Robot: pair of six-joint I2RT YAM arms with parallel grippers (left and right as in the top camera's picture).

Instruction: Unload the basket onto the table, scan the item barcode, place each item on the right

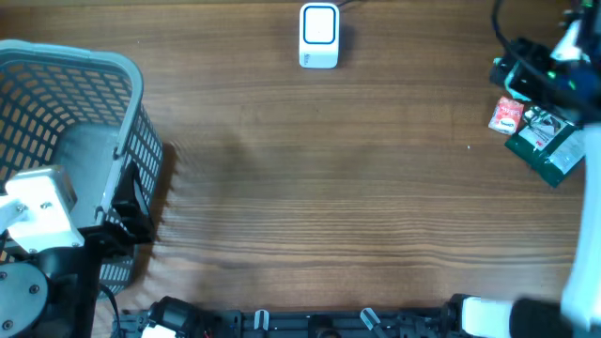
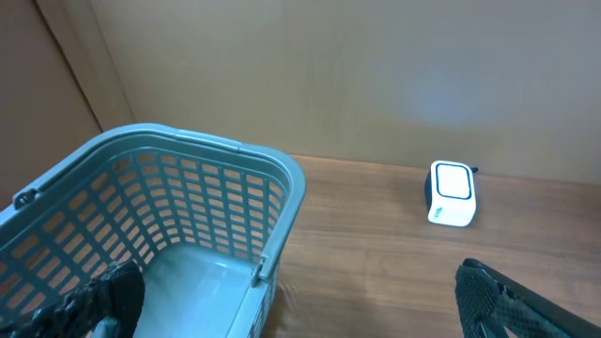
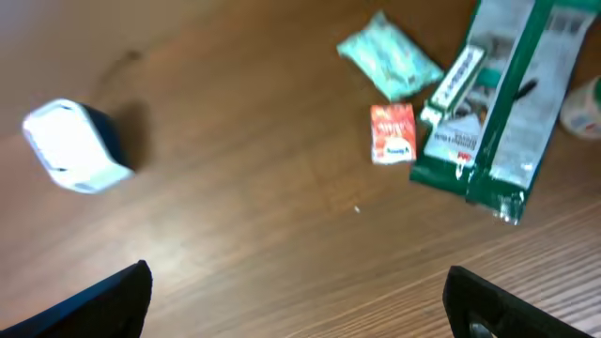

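The white barcode scanner stands at the far middle of the table, also in the left wrist view and the right wrist view. Items lie at the far right: a small red packet, a green-and-white package and a mint-green packet. My right gripper hovers above the table beside them, open, with bare wood between its fingers. At the left, over the basket's right rim, my left gripper stands open and holds nothing.
A grey-blue mesh basket takes up the left side of the table; the part of its floor that shows holds nothing. A white round object peeks in at the right edge of the right wrist view. Bare wood stretches between basket and items.
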